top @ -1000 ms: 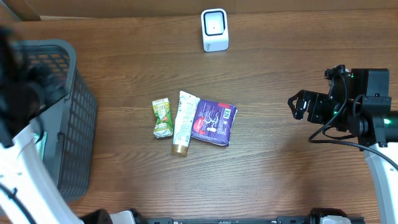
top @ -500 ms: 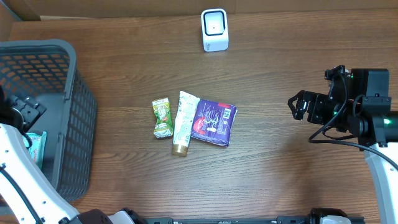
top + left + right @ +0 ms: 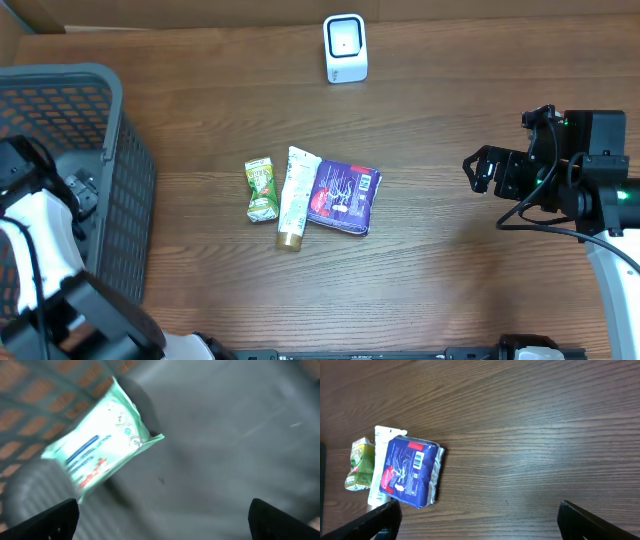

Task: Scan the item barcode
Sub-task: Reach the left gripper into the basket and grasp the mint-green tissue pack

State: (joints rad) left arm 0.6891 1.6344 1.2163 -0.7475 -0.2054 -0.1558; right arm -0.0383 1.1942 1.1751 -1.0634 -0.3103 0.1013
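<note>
One mint pack (image 3: 102,442) lies in the basket (image 3: 120,190) below the wide, empty left claw (image 3: 162,522); carton (image 3: 261,188), tube (image 3: 297,196) and blue pack (image 3: 344,196) seemingly await scanning, right claw (image 3: 480,519) wide too.

A mesh basket (image 3: 130,220) (dark, far left) stands on wooden table (image 3: 450,290).

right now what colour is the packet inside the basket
Pale mint green with blue and red print; the packet shows best in the left wrist view.

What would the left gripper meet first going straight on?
Probably the basket floor: the open left gripper points at it, the pack lying off to the side. Depth is unclear.
</note>
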